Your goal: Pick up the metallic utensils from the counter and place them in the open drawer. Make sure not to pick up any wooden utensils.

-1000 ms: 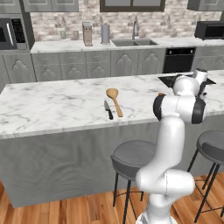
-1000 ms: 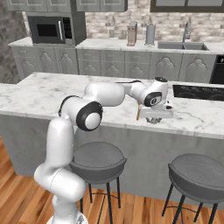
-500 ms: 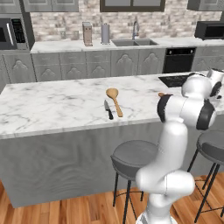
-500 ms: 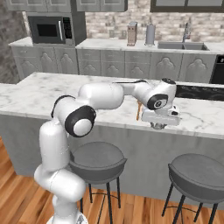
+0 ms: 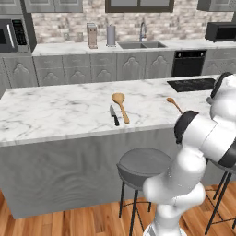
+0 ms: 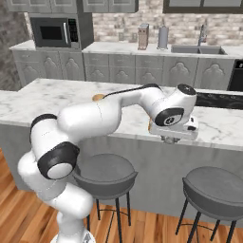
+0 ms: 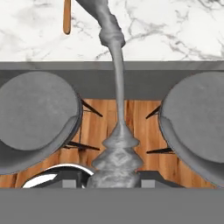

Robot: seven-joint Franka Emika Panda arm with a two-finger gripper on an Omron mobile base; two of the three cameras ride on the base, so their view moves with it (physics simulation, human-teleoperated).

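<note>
The gripper (image 6: 173,139) was clamped on the grey metal spoon (image 7: 117,83), held just off the counter (image 5: 55,110) edge above the stools (image 7: 37,113); the knife (image 5: 114,115) lay on the counter beside the wooden spoon (image 5: 120,104), not yet stowed.

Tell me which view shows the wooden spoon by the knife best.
Left base view: the wooden spoon lies whole beside the knife. Right base view catches just its bowl behind the arm. Hand view's tan handle cannot be tied to it.

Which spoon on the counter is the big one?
The wooden spoon lying beside the knife is the big one, pale tan with a wide oval bowl. The other brown spoon, off to its right, looks smaller and thinner.
</note>
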